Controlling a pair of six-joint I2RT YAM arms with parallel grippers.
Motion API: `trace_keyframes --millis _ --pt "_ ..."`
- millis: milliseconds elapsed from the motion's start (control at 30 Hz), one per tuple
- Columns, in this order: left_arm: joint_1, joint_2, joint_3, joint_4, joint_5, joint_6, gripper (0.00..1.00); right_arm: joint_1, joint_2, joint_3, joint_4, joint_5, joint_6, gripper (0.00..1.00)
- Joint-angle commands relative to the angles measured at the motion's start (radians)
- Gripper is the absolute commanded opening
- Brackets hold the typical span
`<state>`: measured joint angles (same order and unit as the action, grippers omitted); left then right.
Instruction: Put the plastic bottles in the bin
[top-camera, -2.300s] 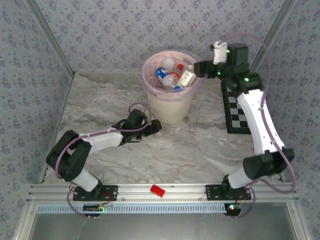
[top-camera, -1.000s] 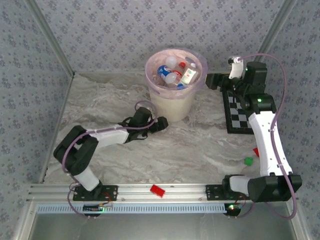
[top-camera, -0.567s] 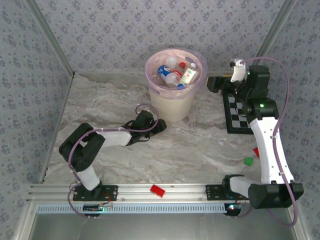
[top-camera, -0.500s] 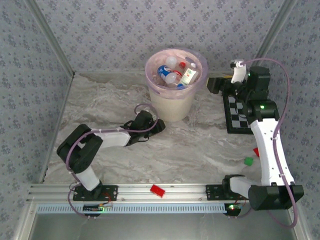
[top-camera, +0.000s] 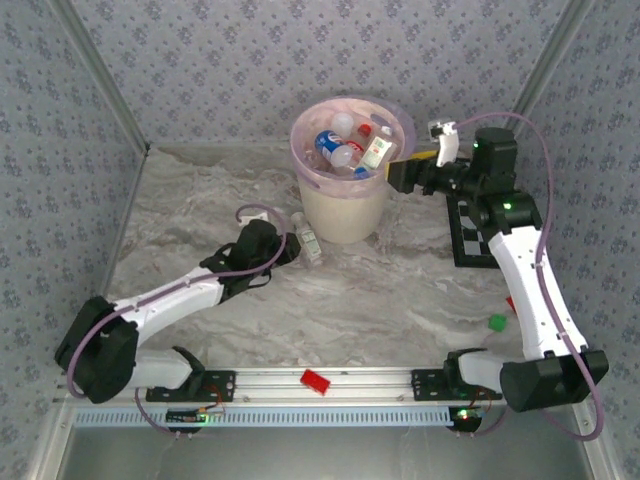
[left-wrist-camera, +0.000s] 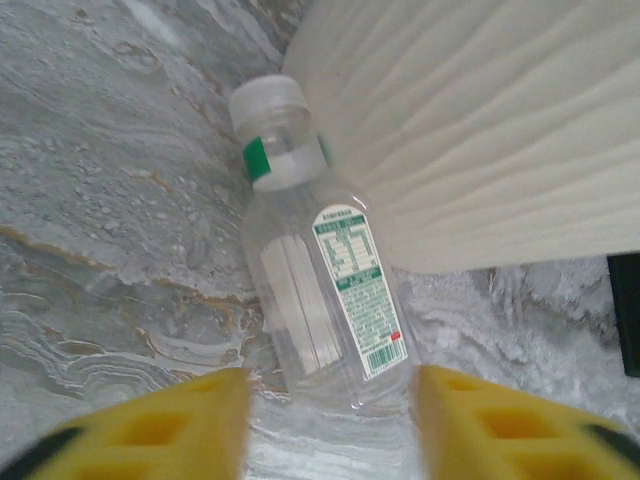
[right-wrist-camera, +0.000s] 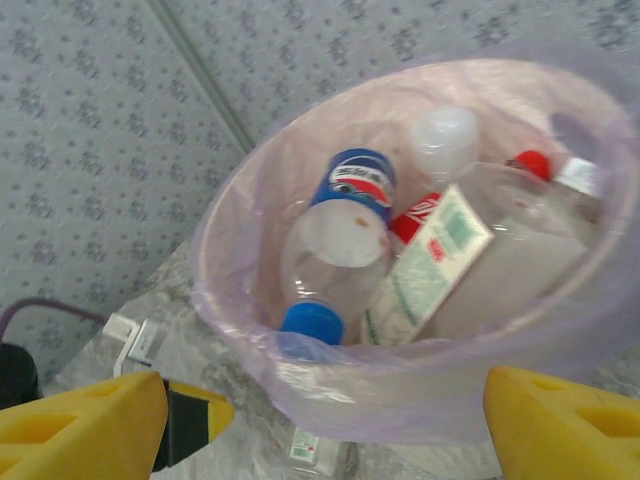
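Bottle (top-camera: 307, 238) newly uncovered beside bin (top-camera: 345, 215)

Pepsi logo on blue-labelled bottle (right-wrist-camera: 352, 185), green print on clear bottle (left-wrist-camera: 300, 300) illegible

Table (top-camera: 400, 290): grey-white marbled top.
Bin (top-camera: 345, 215): stood upper centre.
Bottle (top-camera: 306, 238): lay on its side against the bin's foot, lower left.
Chequered board (top-camera: 470, 240): flat, right.
Green block (top-camera: 496, 322), red block (top-camera: 512, 303): lower right, close together.
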<state>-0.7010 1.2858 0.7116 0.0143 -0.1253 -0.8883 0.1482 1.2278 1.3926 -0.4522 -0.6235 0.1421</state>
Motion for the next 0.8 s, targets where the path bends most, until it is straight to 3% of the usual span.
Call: trace_keyframes --millis 0,33,67,533,767 --pt "-0.001 0.02 -0.02 0.024 0.054 0.01 0.82 0.018 0.002 0.043 -0.026 0.038 -0.03 0.84" --pt "-0.007 0.043 -0.015 0.054 0.071 0.0 0.95 0.018 0.0 0.04 -0.02 0.054 -0.022 0.84" --pt "-0.015 0.062 -0.008 0.074 0.078 -0.008 0.99 0.018 -0.004 0.037 -0.016 0.067 -0.017 0.84" --pt "-0.1 0.397 0.148 0.169 -0.011 -0.037 0.99 -0.032 -0.049 0.028 -0.034 0.087 -0.01 0.85" --pt "-0.118 0.488 0.223 0.04 -0.088 -0.061 0.99 -0.032 -0.036 0.026 -0.026 0.079 -0.005 0.85"
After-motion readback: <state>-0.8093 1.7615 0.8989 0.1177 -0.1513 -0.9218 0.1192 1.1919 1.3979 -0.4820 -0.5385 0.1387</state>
